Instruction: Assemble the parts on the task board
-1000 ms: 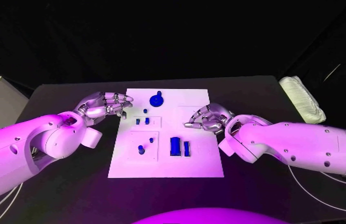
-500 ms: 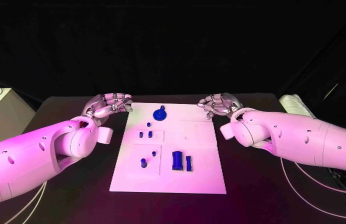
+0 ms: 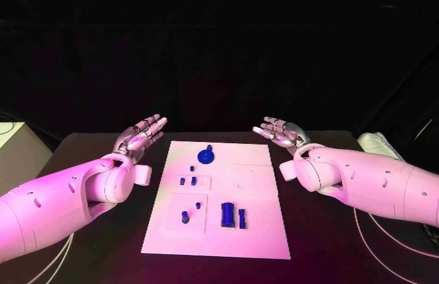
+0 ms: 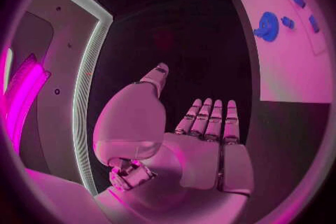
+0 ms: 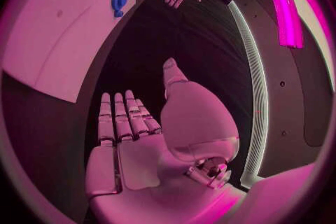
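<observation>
**Both hands up and empty, board waiting**

My left hand [image 3: 142,134] was raised off the table's far left, fingers stretched out flat and apart, nothing in it. The left wrist view confirmed it: palm bare, fingers [image 4: 211,120] laid straight side by side. My right hand [image 3: 281,132] mirrored it past the far right corner of the task board [image 3: 252,233], released too, fingers a little bent but parted, holding nothing; the right wrist view showed the same bare palm [image 5: 140,162].

Moving outward, the board lay in the middle of the table, long side running away from me. Near its far edge sat the round blue disc [image 3: 207,155]. Just nearer came a tiny blue peg [image 3: 192,168], then a pair of short pegs [image 3: 188,181] standing in a raised square. Nearer again, on the left, another square carried a blue peg [image 3: 184,217] and a smaller bit [image 3: 198,205]. Toward the near middle, two upright blue blocks [image 3: 233,215] stood just beside each other, the taller on the left.

Whether any part was properly seated, I couldn't tell. My read: with neither hand touching anything, assembly was barely begun or between picks. A white bundle [image 3: 380,143] lay at the table's right edge.
</observation>
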`<state>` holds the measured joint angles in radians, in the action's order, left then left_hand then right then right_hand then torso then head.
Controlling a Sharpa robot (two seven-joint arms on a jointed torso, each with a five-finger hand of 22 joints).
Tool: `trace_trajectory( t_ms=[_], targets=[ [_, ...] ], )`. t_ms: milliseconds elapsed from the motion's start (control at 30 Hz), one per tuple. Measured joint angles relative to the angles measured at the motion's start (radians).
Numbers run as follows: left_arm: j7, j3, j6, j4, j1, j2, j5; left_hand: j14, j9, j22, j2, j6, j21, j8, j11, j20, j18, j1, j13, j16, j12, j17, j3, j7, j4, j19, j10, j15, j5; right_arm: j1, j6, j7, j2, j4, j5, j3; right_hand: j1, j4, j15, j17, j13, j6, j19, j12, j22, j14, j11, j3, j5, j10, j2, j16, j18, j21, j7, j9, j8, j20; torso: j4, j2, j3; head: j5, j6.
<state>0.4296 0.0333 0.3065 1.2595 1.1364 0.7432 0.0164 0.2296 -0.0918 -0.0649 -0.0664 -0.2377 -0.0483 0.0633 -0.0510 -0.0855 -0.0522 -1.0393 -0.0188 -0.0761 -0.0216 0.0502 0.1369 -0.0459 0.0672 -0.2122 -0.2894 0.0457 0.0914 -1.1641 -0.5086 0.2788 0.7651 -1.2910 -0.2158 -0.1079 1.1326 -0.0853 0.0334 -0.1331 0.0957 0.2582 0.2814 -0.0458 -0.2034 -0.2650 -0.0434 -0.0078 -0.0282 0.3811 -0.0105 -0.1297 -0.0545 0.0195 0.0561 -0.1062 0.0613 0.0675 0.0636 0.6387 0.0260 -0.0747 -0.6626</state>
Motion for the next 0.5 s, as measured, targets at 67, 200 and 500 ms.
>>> trace_trajectory(
  t_ms=[67, 200, 500],
  targets=[
    [0.0, -0.003, 0.019, 0.028, -0.008, 0.003, 0.0, -0.068, 0.027, 0.019, 0.02, 0.07, 0.014, -0.018, 0.015, 0.025, 0.008, 0.098, 0.005, 0.023, 0.003, -0.015, -0.04, 0.014, -0.021, 0.063, 0.086, -0.014, -0.027, 0.017, -0.016, 0.01, 0.002, -0.039, 0.013, 0.017, -0.099, 0.027, -0.01, 0.041, -0.03, -0.08, -0.087, 0.014, 0.063, 0.082, 0.013, 0.002, 0.009, -0.118, 0.003, 0.04, 0.004, -0.005, -0.017, 0.033, -0.019, -0.021, -0.0088, -0.012, -0.0031, 0.013, 0.01],
    [0.005, -0.012, 0.077, 0.098, -0.027, 0.011, -0.001, -0.147, 0.059, 0.042, 0.043, 0.153, 0.028, -0.041, 0.033, 0.055, 0.024, 0.523, 0.012, 0.049, 0.01, -0.032, -0.088, 0.03, -0.044, 0.136, 0.187, -0.03, -0.059, 0.057, -0.066, 0.047, 0.007, -0.135, 0.053, 0.056, -0.421, 0.055, -0.022, 0.086, -0.062, -0.167, -0.182, 0.027, 0.132, 0.171, 0.028, 0.005, 0.015, -0.247, 0.007, 0.084, 0.025, -0.008, -0.036, 0.069, -0.04, -0.044, -0.029, -0.042, -0.0114, 0.041, 0.034],
    [0.034, -0.028, 0.275, 0.258, -0.072, 0.03, -0.006, -0.205, 0.084, 0.06, 0.061, 0.213, 0.04, -0.055, 0.047, 0.077, 0.031, 0.914, 0.016, 0.066, 0.015, -0.046, -0.121, 0.041, -0.063, 0.19, 0.261, -0.042, -0.08, 0.11, -0.189, 0.157, 0.014, -0.267, 0.156, 0.105, -0.959, 0.075, -0.03, 0.122, -0.088, -0.233, -0.255, 0.038, 0.186, 0.239, 0.042, 0.007, 0.021, -0.346, 0.01, 0.116, 0.041, -0.012, -0.05, 0.097, -0.054, -0.063, -0.0572, -0.086, -0.0236, 0.073, 0.061]
  ],
)
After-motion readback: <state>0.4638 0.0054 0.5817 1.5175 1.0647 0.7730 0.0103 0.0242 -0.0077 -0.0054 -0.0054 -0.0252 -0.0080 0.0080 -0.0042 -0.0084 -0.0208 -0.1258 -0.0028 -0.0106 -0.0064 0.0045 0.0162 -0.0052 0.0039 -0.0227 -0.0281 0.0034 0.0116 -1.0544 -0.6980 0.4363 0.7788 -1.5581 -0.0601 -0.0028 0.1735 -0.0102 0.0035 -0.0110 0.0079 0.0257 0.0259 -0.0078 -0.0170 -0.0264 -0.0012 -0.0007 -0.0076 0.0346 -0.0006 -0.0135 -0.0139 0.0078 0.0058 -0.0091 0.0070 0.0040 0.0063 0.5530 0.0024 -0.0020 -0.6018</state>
